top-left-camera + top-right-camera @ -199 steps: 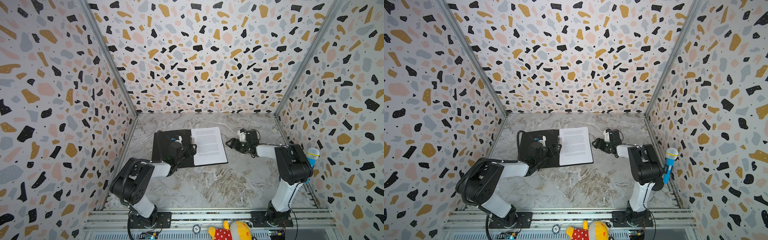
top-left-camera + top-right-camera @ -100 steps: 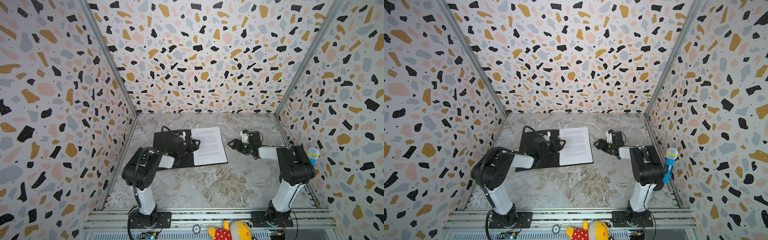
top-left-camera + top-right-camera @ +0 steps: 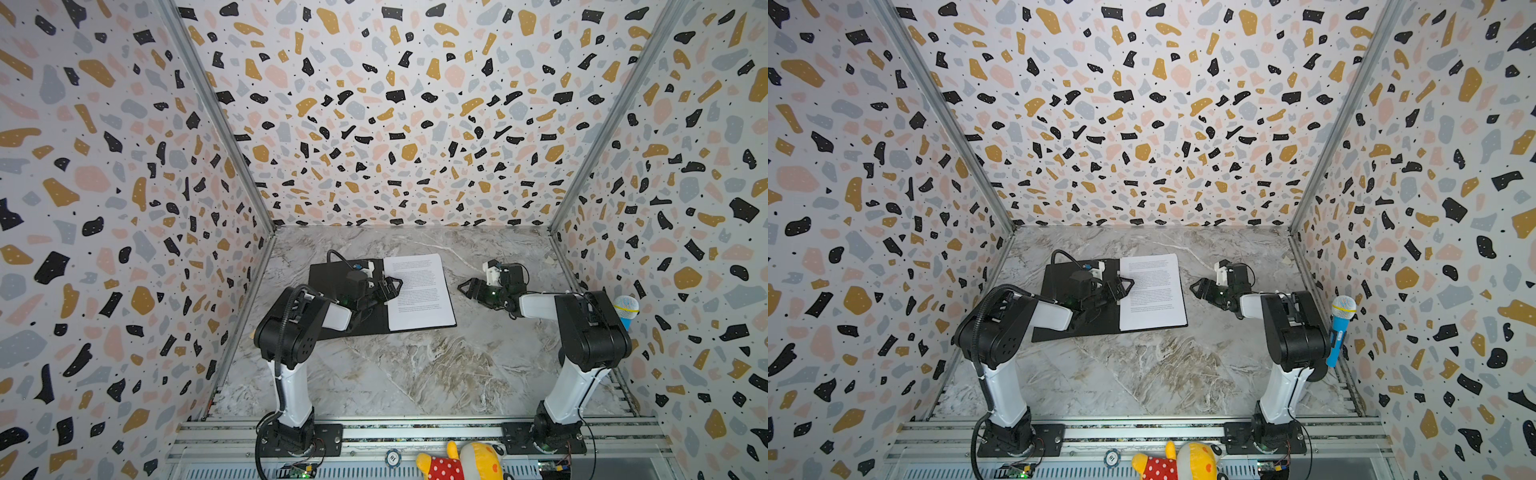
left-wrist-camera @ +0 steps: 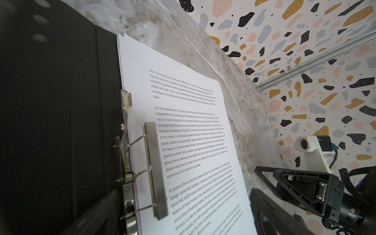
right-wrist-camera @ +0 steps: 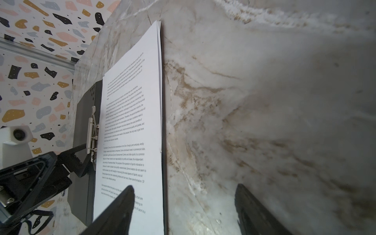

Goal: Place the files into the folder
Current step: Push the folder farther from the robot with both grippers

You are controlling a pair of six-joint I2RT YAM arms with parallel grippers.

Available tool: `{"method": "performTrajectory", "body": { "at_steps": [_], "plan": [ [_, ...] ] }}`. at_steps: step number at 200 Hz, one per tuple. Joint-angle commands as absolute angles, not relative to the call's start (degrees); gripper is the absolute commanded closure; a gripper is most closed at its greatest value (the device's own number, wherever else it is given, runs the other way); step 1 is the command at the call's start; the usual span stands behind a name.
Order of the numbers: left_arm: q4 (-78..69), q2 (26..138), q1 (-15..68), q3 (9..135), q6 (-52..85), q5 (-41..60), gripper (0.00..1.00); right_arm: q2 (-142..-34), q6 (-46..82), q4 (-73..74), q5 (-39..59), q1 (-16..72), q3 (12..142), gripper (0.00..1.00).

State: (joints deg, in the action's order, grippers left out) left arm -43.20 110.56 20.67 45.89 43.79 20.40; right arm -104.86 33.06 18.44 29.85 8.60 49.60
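In both top views the folder (image 3: 326,280) (image 3: 1059,282) lies open on the marble table, black inside up. The files (image 3: 419,295) (image 3: 1152,295), white sheets of dense text, are stacked on its right half. My left gripper (image 3: 392,286) (image 3: 1125,286) is open and empty over the spine, beside the metal clip (image 4: 154,166) (image 5: 89,134), whose bar appears lifted off the sheets (image 4: 193,122). My right gripper (image 3: 467,286) (image 3: 1198,286) (image 5: 185,203) hangs open just right of the files' (image 5: 132,122) outer edge, one finger over the paper, nothing held.
Terrazzo-patterned walls close the table in at the left, back and right. A blue toy microphone (image 3: 625,309) (image 3: 1341,328) stands by the right wall behind my right arm. A red-and-yellow plush toy (image 3: 461,461) lies on the front rail. Bare marble stretches in front of the folder.
My left arm has come down a little and its gripper has shifted slightly right and toward the back, still by the folder's spine. The right gripper has barely shifted. The files stay put.
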Motion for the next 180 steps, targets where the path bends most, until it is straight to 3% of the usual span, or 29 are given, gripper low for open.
{"method": "performTrajectory", "body": {
  "at_steps": [1,105,180],
  "plan": [
    [-48.0,111.6,20.8,46.4,45.6,22.9,0.00,-102.2,32.3,17.5,30.1,7.8,48.2,0.21],
    [-50.5,110.9,24.2,44.8,48.7,22.0,0.00,-99.9,31.6,17.8,31.4,5.1,45.1,0.21],
    [-39.5,107.0,24.0,46.3,44.4,17.9,0.00,-98.6,31.6,18.5,32.4,3.0,43.4,0.21]
  ]
}}
